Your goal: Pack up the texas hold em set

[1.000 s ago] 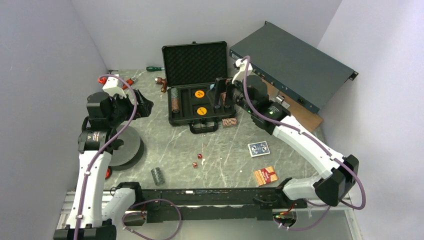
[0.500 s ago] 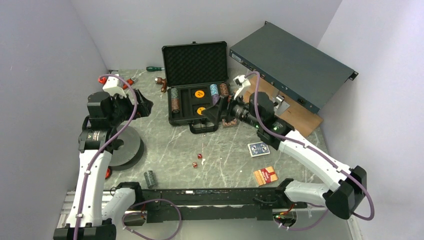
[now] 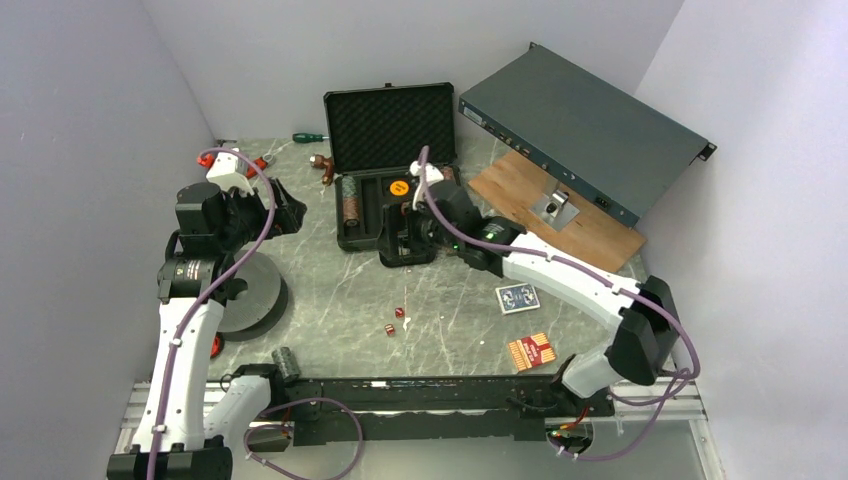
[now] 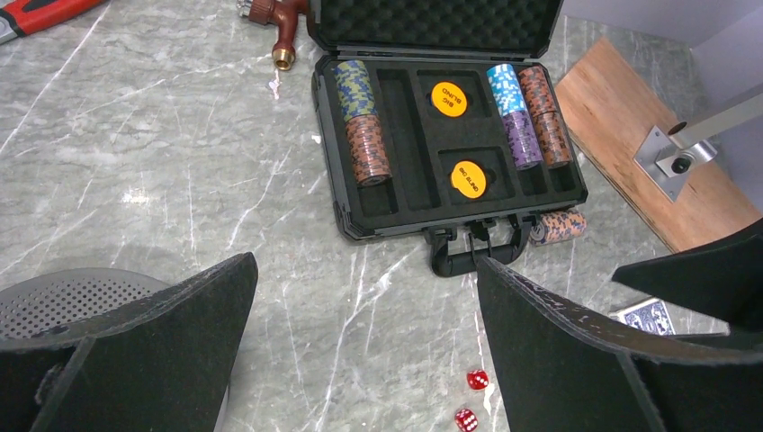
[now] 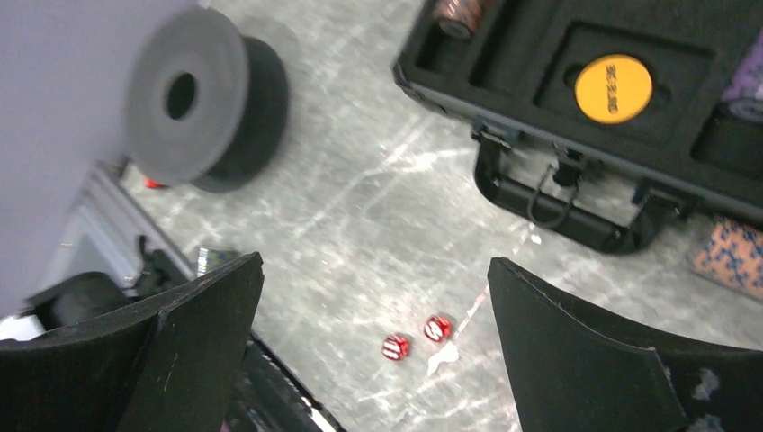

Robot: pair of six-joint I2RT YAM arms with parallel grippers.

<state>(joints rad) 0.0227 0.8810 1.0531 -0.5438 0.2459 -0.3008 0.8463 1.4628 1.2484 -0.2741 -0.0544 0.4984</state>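
Case point(image 3: 390, 130) front behind right fingers point(image 3: 393, 230)

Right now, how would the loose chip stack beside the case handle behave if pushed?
The chip stack lies on its side on the smooth table, so it probably rolls. It looks like separate chips, so it may split apart.

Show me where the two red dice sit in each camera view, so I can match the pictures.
Top external: red dice at centre, just below the case handle.
Left wrist: bottom edge, right of centre, below the handle.
Right wrist: lower centre, down-left of the handle.
Shared landmark: the case handle.
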